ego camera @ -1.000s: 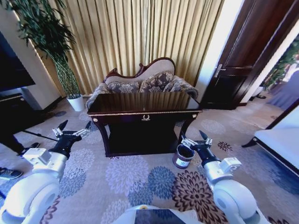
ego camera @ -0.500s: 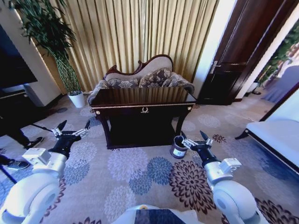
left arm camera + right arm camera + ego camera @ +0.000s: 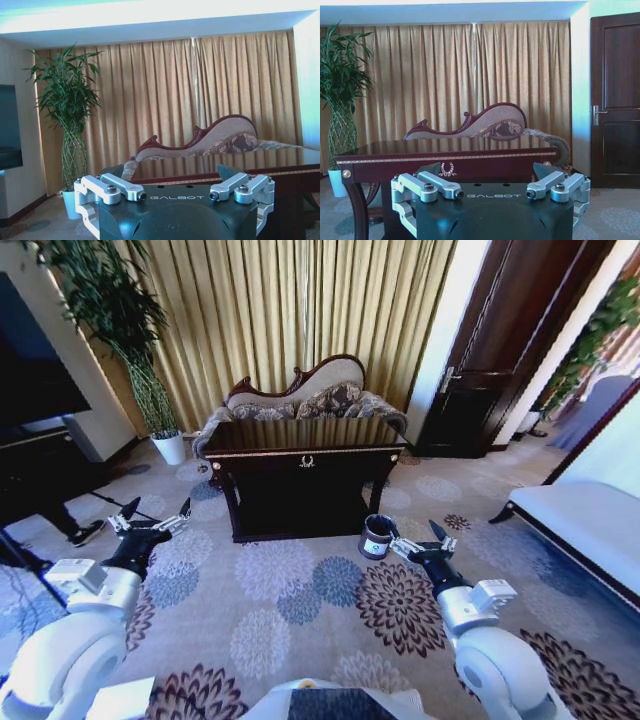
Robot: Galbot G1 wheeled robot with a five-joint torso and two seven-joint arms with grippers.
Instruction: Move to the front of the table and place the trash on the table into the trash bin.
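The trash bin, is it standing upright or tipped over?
Upright: the trash bin stands on the carpet by the table's right front leg, its open mouth facing up.

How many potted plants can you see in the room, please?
2: a tall green plant in a white pot beside the curtain, left of the sofa, and foliage at the right edge by the door; its pot shows below.

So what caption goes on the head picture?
Both open grippers, left and right, face the table and trash bin.

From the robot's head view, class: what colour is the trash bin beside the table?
Dark brown with a white label: the trash bin, clearest in the head view.
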